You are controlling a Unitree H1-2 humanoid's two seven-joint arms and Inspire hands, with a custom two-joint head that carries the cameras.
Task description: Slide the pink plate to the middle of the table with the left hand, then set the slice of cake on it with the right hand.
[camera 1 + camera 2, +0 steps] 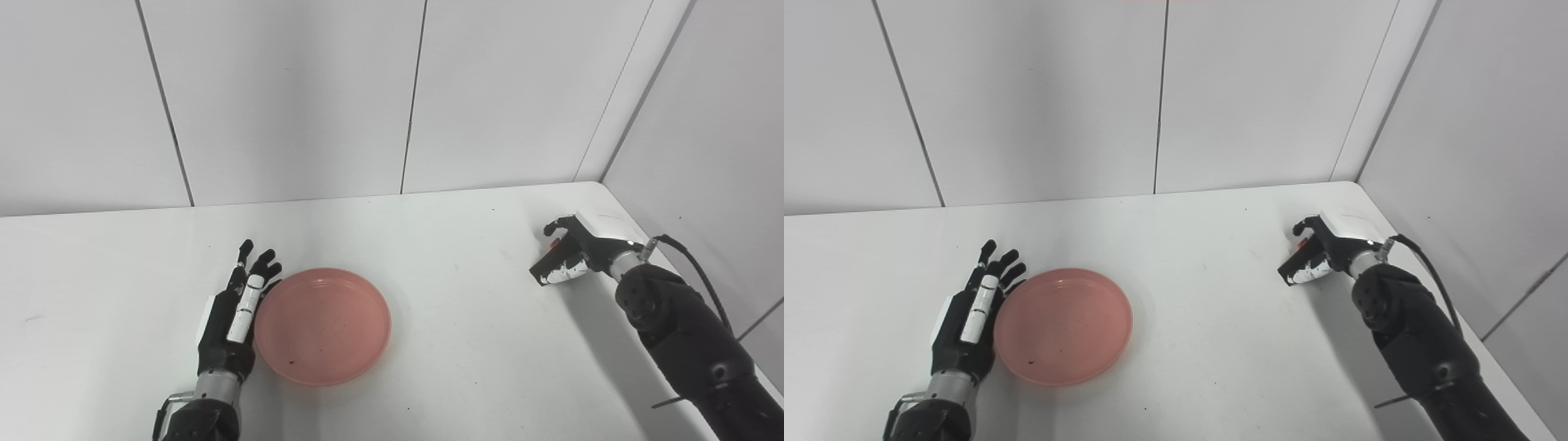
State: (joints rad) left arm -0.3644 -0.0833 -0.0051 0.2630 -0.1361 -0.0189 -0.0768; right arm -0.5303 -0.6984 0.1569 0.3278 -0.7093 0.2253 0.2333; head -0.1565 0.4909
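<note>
The pink plate (pixel 323 324) lies flat on the white table (pixel 429 245), left of centre. My left hand (pixel 236 309) is held open above the table, just left of the plate, fingers stretched forward. At the right side, my right hand (pixel 572 248) is closed around the slice of cake (pixel 558 268), a dark wedge with white icing and a red spot on top. The slice sits low at the table; I cannot tell whether it is lifted.
Grey wall panels rise behind the table and along its right side, meeting in the far right corner (pixel 597 182). A black cable (pixel 695 263) loops from my right wrist. The table's right edge runs close under my right forearm.
</note>
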